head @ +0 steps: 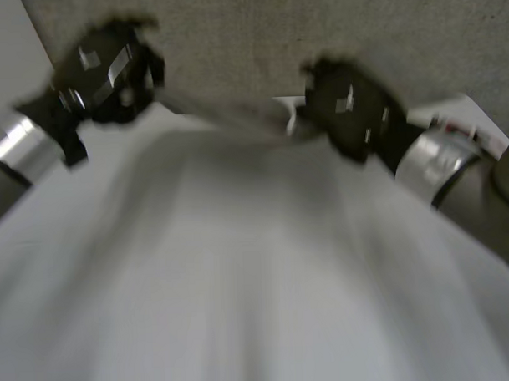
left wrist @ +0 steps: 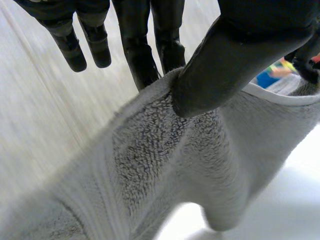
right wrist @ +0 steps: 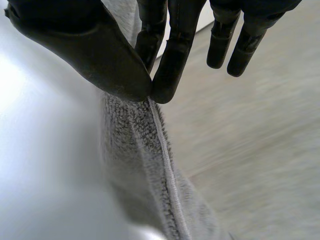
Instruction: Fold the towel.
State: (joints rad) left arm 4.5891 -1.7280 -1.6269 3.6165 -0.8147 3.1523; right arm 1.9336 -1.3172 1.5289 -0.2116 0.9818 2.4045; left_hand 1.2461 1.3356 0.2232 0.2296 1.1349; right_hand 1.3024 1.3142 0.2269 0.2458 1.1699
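Left hand pinching towel, right hand likewise

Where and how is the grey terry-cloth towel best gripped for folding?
Pinch the towel along its stitched hem, coming over the edge, thumb on one face, fingers on the other: thin, limp cloth there. The left hand and right hand hold it so.

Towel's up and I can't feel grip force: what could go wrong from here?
The right hand pinches the towel only at its hem, between thumb and fingertips, so it might slip out. The left hand bunches the edge under its thumb, so the towel may hang crooked and fold unevenly.
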